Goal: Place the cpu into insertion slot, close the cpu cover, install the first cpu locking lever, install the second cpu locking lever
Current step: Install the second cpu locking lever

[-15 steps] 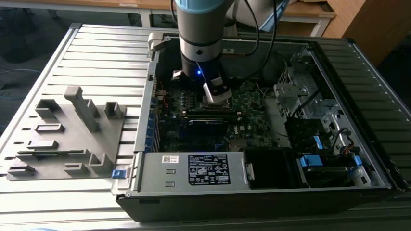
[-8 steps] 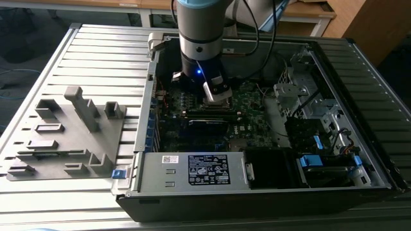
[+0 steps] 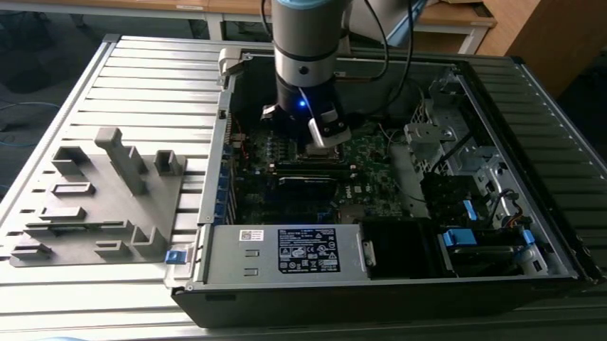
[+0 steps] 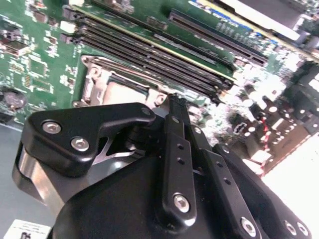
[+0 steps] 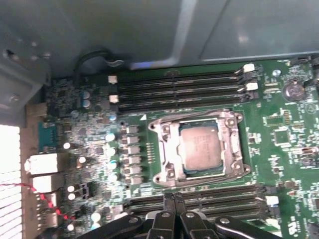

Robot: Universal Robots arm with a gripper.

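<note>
The cpu, a dull grey square chip, lies flat in the insertion slot on the green board. The silver cpu cover frames it and looks flat over it. I cannot make out how the locking levers stand. In the first wrist view my gripper is shut with nothing between its black fingers, its tips over the memory slots just beside the socket and apart from the chip. The second wrist view shows the gripper close to the cover's rim. In the exterior view the gripper hangs low inside the computer case.
Long black memory slots run on both sides of the socket. The open case holds a labelled power supply at the front and drive bays at the exterior view's right. A grey fixture tray lies at its left.
</note>
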